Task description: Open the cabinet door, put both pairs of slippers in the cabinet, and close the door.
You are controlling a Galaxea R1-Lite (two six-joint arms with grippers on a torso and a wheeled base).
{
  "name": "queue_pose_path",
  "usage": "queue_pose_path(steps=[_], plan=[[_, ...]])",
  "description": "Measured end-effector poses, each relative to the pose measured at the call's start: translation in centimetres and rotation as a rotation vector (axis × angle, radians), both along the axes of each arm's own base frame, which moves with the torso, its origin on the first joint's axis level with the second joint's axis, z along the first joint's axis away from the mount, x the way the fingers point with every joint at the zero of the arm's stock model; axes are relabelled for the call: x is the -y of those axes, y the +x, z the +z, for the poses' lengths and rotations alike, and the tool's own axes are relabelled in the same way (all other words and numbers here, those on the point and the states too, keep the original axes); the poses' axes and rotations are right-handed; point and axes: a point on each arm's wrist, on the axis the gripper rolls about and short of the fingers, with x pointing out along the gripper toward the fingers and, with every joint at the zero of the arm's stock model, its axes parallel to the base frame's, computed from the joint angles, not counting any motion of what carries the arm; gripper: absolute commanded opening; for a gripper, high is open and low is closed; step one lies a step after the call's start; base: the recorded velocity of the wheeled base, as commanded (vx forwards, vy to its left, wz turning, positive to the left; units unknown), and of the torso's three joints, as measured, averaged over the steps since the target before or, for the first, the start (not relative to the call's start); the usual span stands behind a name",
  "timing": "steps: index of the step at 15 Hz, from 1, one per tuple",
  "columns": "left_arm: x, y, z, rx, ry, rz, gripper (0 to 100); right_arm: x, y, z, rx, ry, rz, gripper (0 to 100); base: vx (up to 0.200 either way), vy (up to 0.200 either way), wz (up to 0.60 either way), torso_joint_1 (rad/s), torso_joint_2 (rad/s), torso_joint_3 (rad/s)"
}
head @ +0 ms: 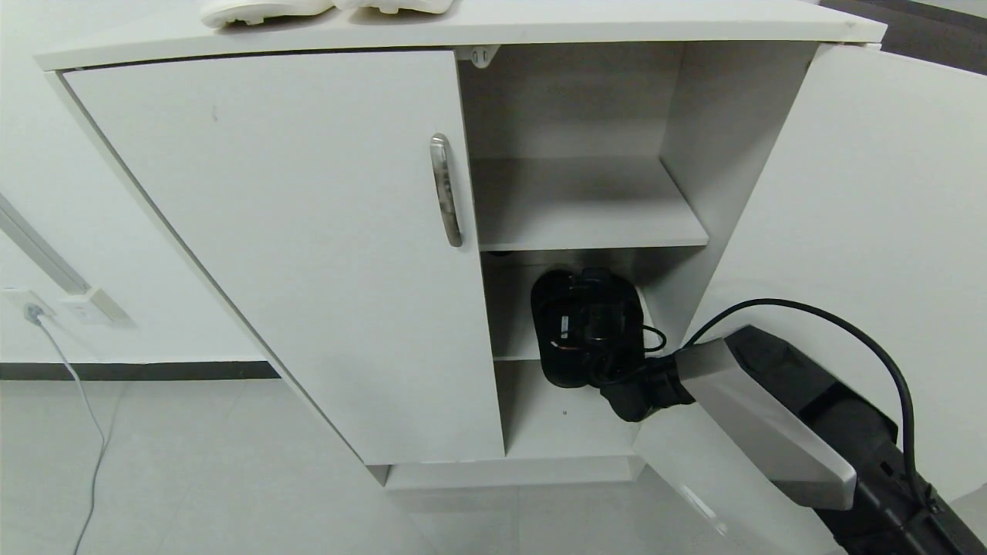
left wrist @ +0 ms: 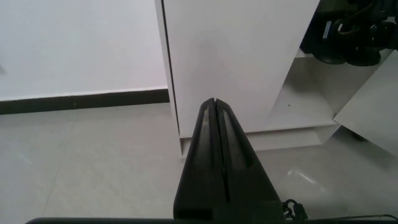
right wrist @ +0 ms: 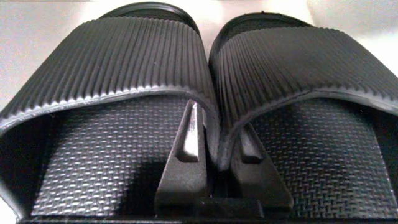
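Plain indoor room, of the home entryway sort or a mock-up of one; cannot tell which. White two-door cabinet (head: 270, 231) stands around the right gripper (right wrist: 219, 140), which clamps black slippers (right wrist: 124, 68). Grey tiled floor (head: 193, 478) below the gripper. Well to its left: bare white wall (head: 77, 193), dark skirting (head: 139, 371), wall socket (head: 31, 308) with trailing cable (head: 89, 416).

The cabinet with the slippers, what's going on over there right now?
The right gripper is shut on the pair of black slippers, pinching their inner edges together, and holds them inside the cabinet, in the compartment under the upper shelf. The right door stands open; the left door is shut. The white slippers lie on the cabinet's top. The left gripper is shut, empty, low before the cabinet's base.
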Motion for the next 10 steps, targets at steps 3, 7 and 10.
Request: queue_pose_path(steps=[3,7,10], plan=[[0.0,0.0,0.0,0.0,0.001,-0.001,0,-0.18,0.92,0.95,0.016,0.009,-0.008,0,0.0,0.0,0.0,0.0,0.0,0.0],[0.0,0.0,0.0,0.0,0.001,-0.001,0,-0.08,1.22,0.66,0.017,0.009,-0.013,0,0.0,0.0,0.0,0.0,0.0,0.0],[0.0,0.0,0.0,0.0,0.001,0.0,0,-0.03,1.31,0.39,0.016,0.008,-0.014,0,0.0,0.0,0.0,0.0,0.0,0.0]])
